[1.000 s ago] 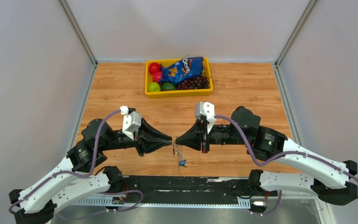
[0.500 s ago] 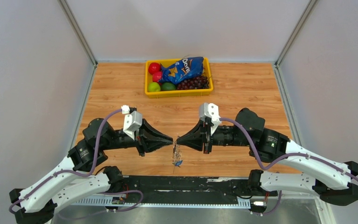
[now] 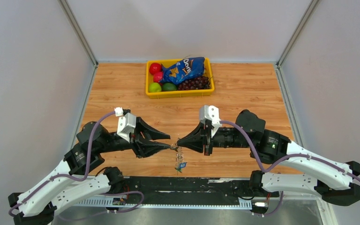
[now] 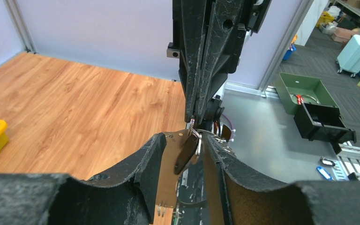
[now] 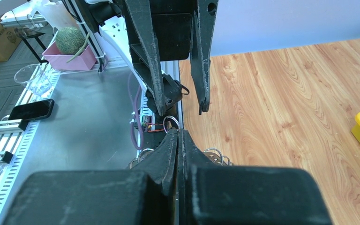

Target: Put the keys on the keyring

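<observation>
Wood-grain table [image 3: 243,93] lies under both arms, with a yellow tray [image 3: 176,93] of fruit and a snack bag well beyond the fingertips, no part of this job.

Next in size is the left gripper [image 3: 170,143]. Its fingers are apart, and its wrist view shows them straddling hanging metal without squeezing it. The right gripper [image 3: 179,142] meets it tip to tip. Its fingers are pressed together and seem to pinch the top of the keyring [image 4: 168,173], whose flat silvery band hangs down along the inner face of one left finger. From above, the bundle dangles just below both sets of tips, with its blue piece [image 3: 183,165] near the bottom.

Smallest are the keys [image 4: 186,152]. Only one dark, oval-headed piece shows clearly, sitting between the left fingers just under the right fingertips. Thin wire loops beside it are too fine to sort out.

All of it looks light, stiff and slick, and it hangs freely, so I judge it will swing or twist at a nudge. The band is best gripped across its flat faces, close to the held end. A key is best taken by the broad sides of its head, which leaves the hole free. A pinch on an edge would likely let it squirt out.
</observation>
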Controlling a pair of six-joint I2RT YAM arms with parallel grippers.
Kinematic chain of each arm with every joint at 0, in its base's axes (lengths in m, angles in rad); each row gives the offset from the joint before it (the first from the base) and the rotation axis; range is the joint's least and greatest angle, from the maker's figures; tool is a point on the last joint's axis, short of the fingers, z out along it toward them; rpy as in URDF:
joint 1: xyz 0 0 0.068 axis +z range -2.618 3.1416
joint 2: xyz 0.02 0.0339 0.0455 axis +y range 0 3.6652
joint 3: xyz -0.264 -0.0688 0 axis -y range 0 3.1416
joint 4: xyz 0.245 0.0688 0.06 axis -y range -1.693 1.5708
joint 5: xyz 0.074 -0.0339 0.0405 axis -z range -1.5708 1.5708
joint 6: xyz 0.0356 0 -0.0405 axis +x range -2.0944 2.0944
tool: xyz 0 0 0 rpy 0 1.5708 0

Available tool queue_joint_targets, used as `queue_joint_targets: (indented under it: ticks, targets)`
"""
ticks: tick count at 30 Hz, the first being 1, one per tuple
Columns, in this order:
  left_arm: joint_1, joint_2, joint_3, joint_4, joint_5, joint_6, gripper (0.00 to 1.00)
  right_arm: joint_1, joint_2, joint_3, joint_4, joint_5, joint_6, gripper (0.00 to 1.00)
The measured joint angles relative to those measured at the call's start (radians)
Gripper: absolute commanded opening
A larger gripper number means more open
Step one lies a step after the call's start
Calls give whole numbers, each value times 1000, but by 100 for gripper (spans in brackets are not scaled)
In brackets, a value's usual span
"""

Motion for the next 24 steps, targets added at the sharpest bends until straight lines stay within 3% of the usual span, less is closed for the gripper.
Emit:
queue_joint_targets:
  ticks: [24]
  targets:
    - [0, 13, 0, 19, 27, -30, 44, 31, 13, 0, 0, 71, -27, 0]
